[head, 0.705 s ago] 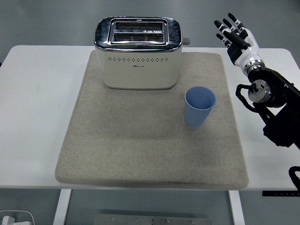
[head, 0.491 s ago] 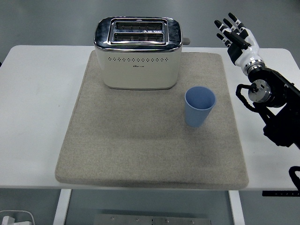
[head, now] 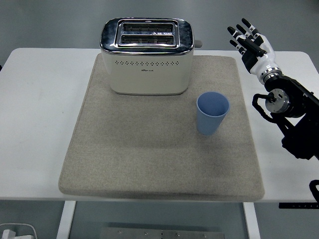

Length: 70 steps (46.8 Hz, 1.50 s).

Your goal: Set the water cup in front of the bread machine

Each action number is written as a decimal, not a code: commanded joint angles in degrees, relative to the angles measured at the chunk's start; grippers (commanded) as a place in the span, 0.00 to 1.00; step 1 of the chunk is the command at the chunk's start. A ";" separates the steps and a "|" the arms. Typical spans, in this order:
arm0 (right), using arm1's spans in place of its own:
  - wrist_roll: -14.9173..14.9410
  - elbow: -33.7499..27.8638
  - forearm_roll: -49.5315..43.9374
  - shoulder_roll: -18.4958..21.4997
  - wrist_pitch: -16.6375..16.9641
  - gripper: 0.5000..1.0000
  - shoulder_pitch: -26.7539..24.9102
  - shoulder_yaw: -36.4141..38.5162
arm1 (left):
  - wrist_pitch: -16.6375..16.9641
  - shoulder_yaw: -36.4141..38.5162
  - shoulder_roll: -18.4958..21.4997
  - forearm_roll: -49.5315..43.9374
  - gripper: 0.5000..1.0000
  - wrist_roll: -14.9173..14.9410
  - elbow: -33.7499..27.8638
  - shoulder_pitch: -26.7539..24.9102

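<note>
A light blue water cup [head: 212, 113] stands upright on the grey mat [head: 149, 159], to the right of and a little nearer than the cream and chrome bread machine [head: 146, 56] at the mat's back. My right hand [head: 250, 44] is raised over the table's back right, well clear of the cup, with its fingers spread and holding nothing. Its black arm [head: 291, 109] comes in from the right edge.
The white table [head: 40, 124] shows bare on both sides of the mat. The table's near edge runs along the bottom. A white object [head: 17, 231] lies on the floor at the bottom left.
My right hand and arm have shifted slightly down. The cup and the bread machine have not moved.
</note>
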 commanded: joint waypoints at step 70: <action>6.68 30.76 -4.57 -24.53 10.85 0.86 -21.92 -0.15 | 0.01 -0.17 0.00 0.00 1.00 -0.02 -0.06 0.00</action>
